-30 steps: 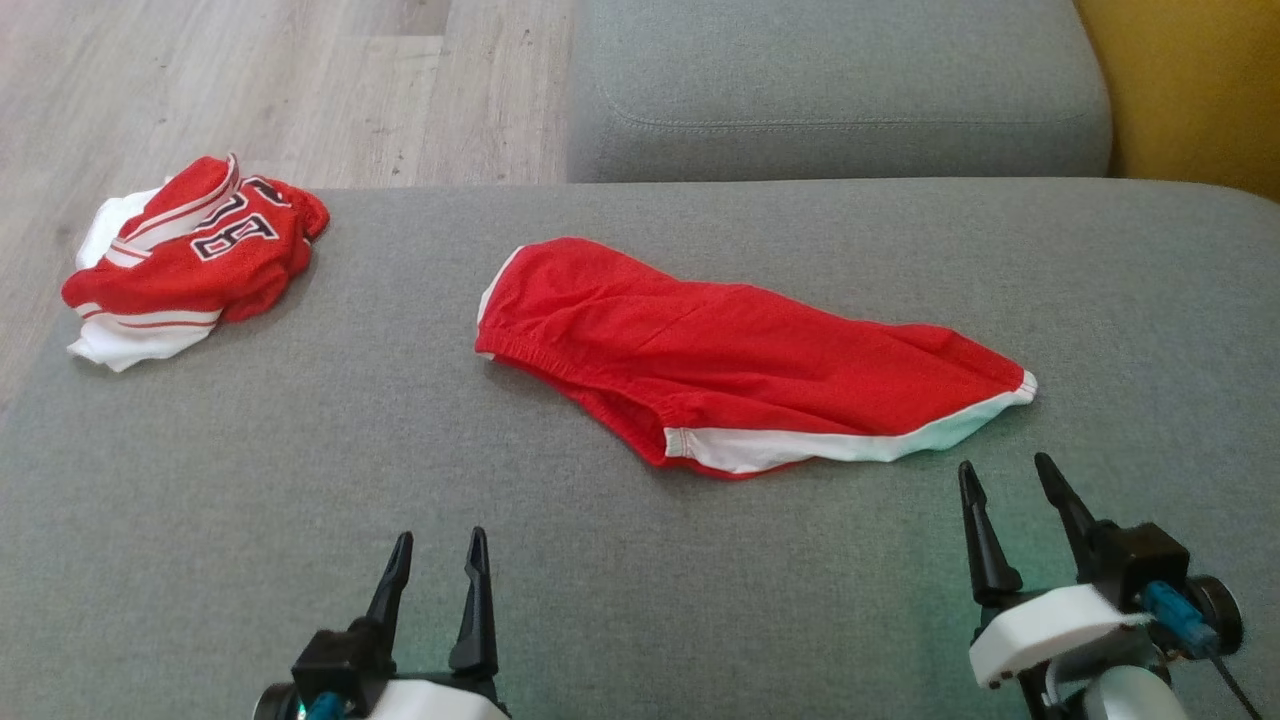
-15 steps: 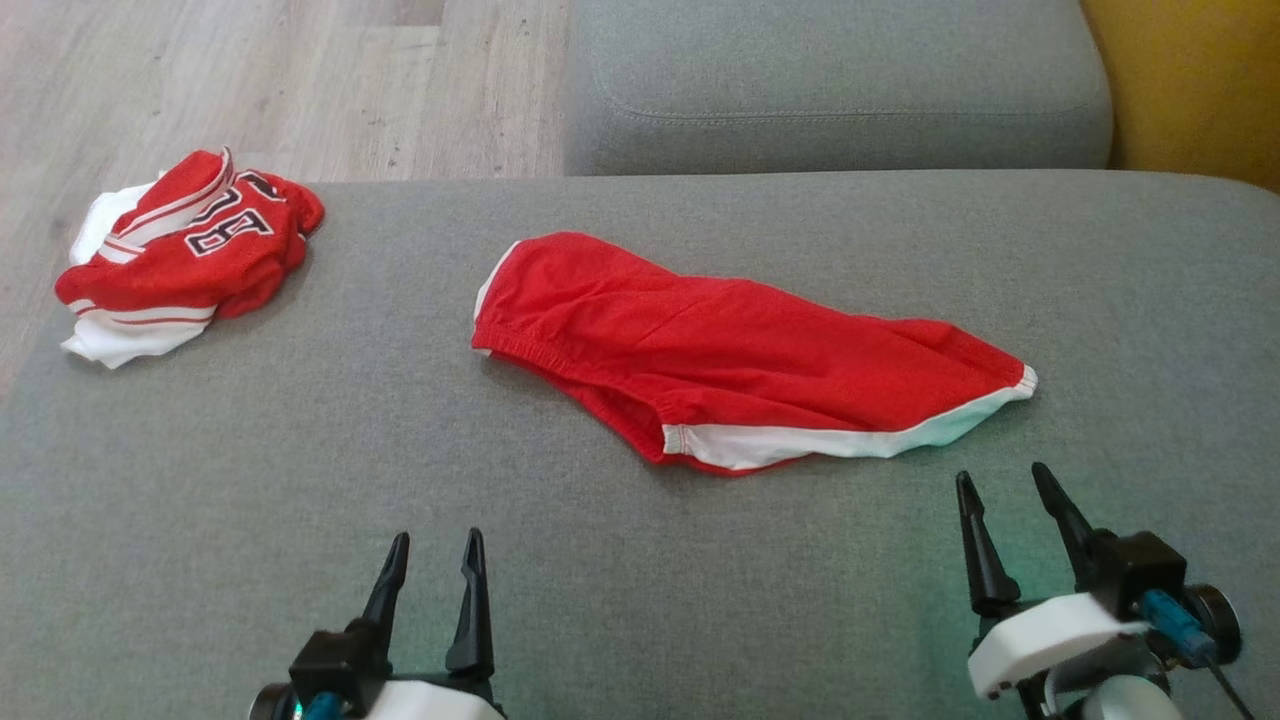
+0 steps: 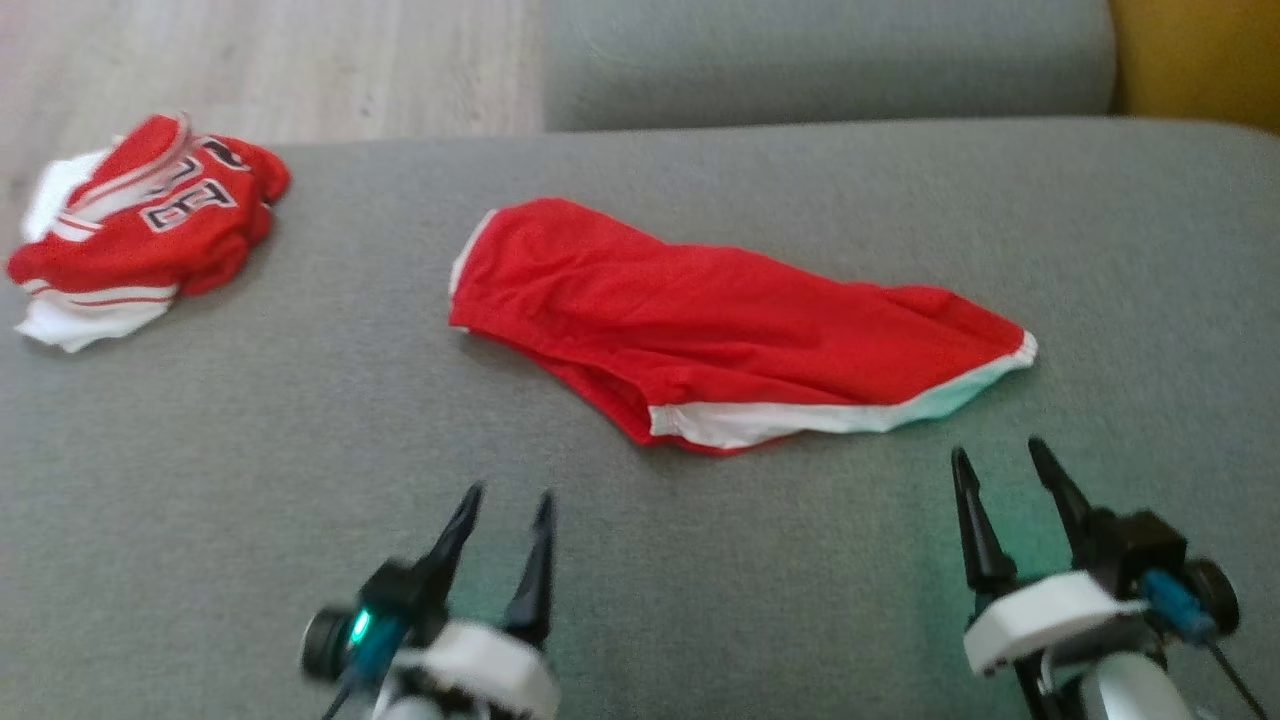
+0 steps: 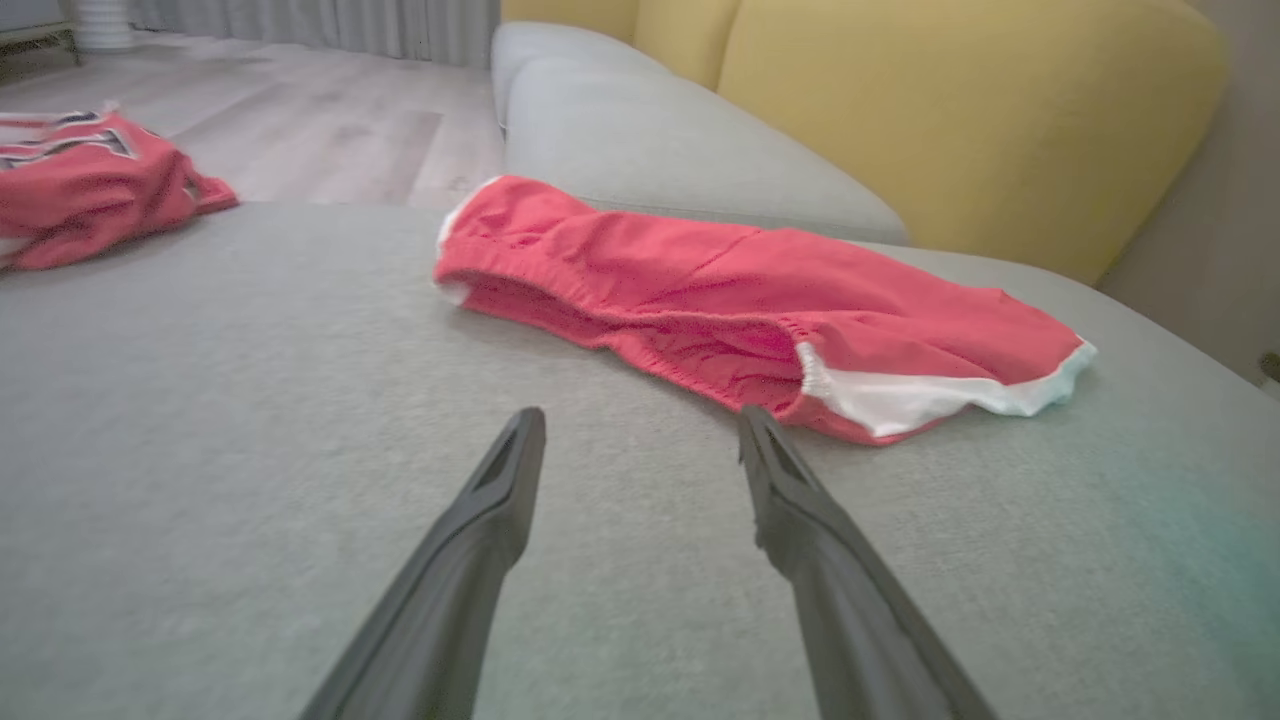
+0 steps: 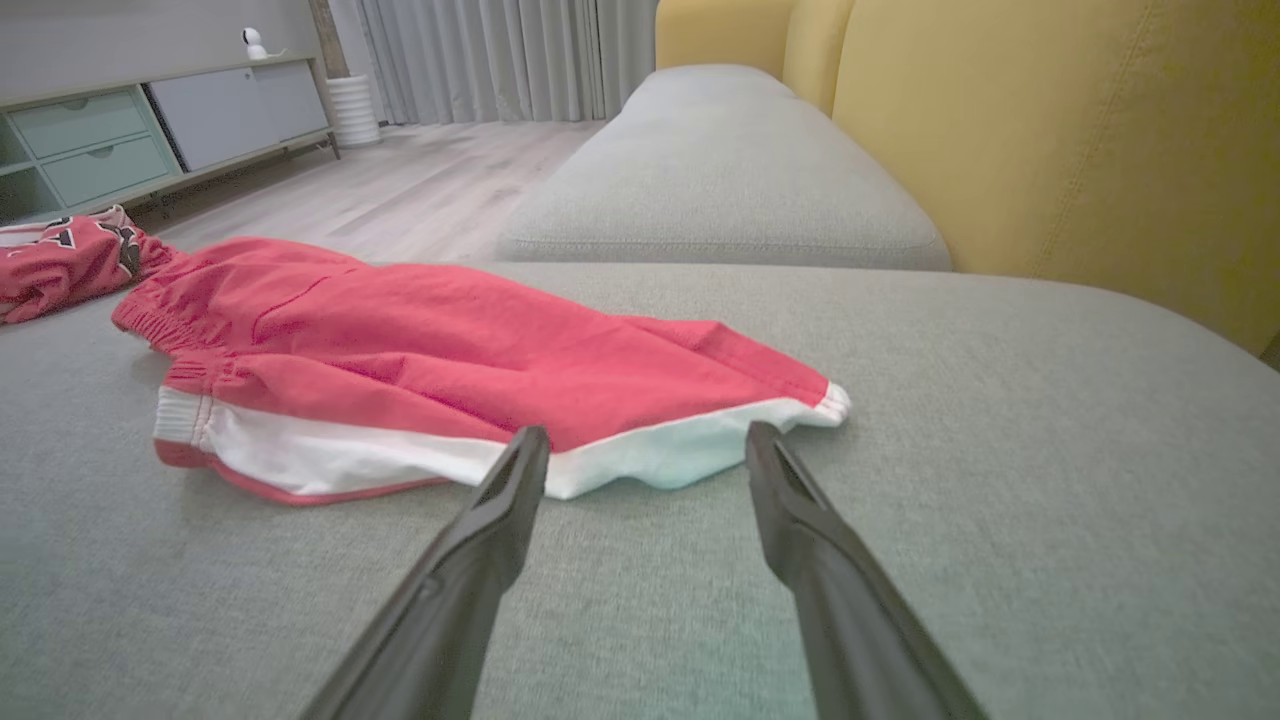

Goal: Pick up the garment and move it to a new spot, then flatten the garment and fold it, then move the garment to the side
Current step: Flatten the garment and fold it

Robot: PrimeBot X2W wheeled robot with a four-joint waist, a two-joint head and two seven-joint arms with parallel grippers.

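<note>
The red shorts (image 3: 730,330) lie spread out, mostly flat w/ a few wrinkles, on the big grey seat cushion (image 3: 300,430), approx. mid-cushion & a bit right of centre. The elastic waistband end points far-left. The white-trimmed hem runs along the near-right edge & ends in a corner at the right. At near-left of the shorts the left gripper (image 3: 510,492) is over bare cushion, fingers a moderate gap apart w/ nothing betw. them, tips aimed at the garment's near edge, close but apart from it. At near-right the right gripper (image 3: 998,449) is just beside the white hem, fingers likewise spread & empty. In the right wrist view its tips overlap the white band's near edge, but whether they touch cloth can't be told. A red & white jersey (image 3: 140,225) w/ black-edged numerals sits bunched at the far-left corner of the cushion, well apart from the shorts. Beyond it all are another grey cushion (image 3: 820,60) on the far side, a yellow backrest (image 3: 1200,50) far-right & pale wood floor (image 3: 300,60) far-left. The head view is slightly blurred, esp. around the left gripper.
</note>
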